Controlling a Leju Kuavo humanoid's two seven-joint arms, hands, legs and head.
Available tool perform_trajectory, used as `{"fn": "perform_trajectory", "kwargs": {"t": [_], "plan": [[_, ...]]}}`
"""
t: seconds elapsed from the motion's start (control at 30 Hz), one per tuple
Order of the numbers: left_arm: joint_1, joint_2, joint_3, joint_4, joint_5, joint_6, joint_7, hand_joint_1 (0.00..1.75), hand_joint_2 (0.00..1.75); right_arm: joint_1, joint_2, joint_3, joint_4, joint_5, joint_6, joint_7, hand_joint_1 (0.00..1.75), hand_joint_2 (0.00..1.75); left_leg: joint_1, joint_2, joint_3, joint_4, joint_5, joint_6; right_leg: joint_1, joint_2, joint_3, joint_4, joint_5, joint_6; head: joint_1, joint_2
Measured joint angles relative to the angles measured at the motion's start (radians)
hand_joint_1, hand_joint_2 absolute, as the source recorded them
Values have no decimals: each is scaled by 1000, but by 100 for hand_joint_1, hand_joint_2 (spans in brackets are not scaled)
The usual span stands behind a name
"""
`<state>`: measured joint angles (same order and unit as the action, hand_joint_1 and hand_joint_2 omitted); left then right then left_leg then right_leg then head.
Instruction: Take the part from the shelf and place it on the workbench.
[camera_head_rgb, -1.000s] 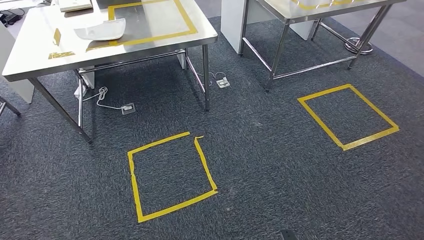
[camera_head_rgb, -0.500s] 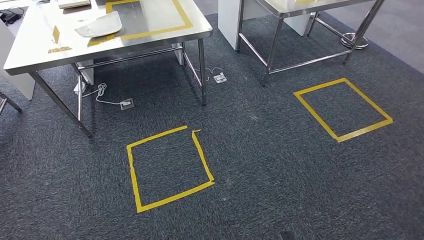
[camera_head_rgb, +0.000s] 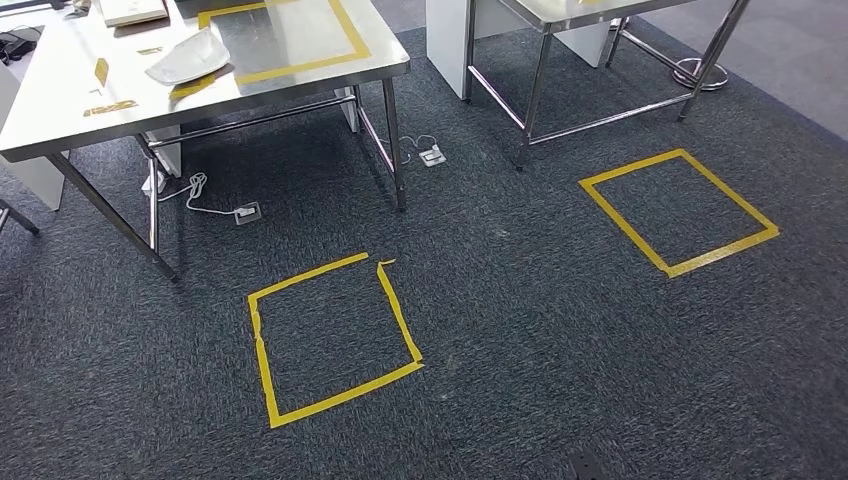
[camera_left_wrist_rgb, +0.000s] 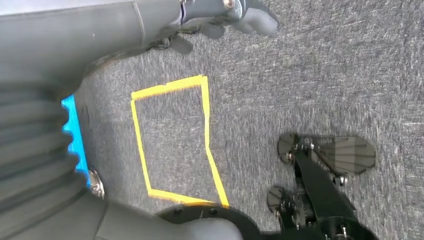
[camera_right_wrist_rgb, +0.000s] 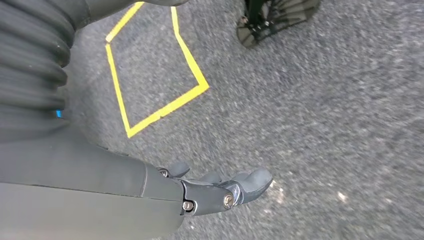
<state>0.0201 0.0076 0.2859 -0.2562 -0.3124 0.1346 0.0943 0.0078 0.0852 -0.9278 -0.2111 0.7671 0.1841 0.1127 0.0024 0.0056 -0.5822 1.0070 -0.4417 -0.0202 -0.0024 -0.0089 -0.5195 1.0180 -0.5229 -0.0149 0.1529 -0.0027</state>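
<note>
We saw the white part (camera_head_rgb: 187, 57) lying on the workbench (camera_head_rgb: 60, 110), well apart from our hands. Our left hand (camera_left_wrist_rgb: 220, 17) and right hand (camera_right_wrist_rgb: 220, 187) hung over the carpet (camera_head_rgb: 520, 300), fingers loosely apart, holding nothing.

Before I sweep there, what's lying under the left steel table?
Under the left steel table on the carpet: a white cable running to a small floor socket. The tabletop hides whatever lies farther back.

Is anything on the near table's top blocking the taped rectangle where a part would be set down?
Mostly not. A pale curved part lies at the left side of the yellow taped rectangle on the steel table; the rest of the rectangle looks bare. Both hands hang over carpet.
</note>
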Motion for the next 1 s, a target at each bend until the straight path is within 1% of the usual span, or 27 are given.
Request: {"fn": "perform_trajectory", "kwargs": {"t": [0.17,0.3,0.33,0.47,0.7,0.9,1.0], "plan": [[19,0,-43,-21,46,-20,-14,0,175,22,-13,144,-29,-116,-27,-17,0,175,0,0,-2,1,-1,-1,0,0,0,0,0,0,0,0],[34,0,-73,-37,86,-36,-26,0,175,38,-20,252,-49,-211,-49,-30,0,0,-1,0,-3,3,-1,0,-1,0,-1,0,1,2,0,0],[38,0,-80,-41,94,-40,-28,0,175,42,-21,277,-53,-232,-54,-34,0,0,-1,0,-4,3,-1,0,-1,0,-2,0,1,2,0,0],[53,0,-107,-55,131,-55,-39,0,0,58,-28,374,-71,-322,-76,-47,0,0,-1,0,-4,3,-1,0,-2,0,-2,0,2,3,0,0],[81,0,-162,-84,201,-84,-60,0,0,91,-40,570,-107,-493,-115,-73,0,0,-2,0,-6,5,-2,1,-3,0,-3,0,3,5,0,0],[103,0,-208,-113,259,-108,-77,0,0,120,-48,735,-133,-638,-149,-94,0,0,-5,0,-12,16,-9,14,-6,-2,-4,0,2,13,-2,0],[99,0,-223,-145,280,-117,-84,0,0,145,-51,794,-131,-689,-161,-97,0,0,-6,-2,-11,15,-7,22,-6,-5,-4,-4,4,21,-2,0]]}}
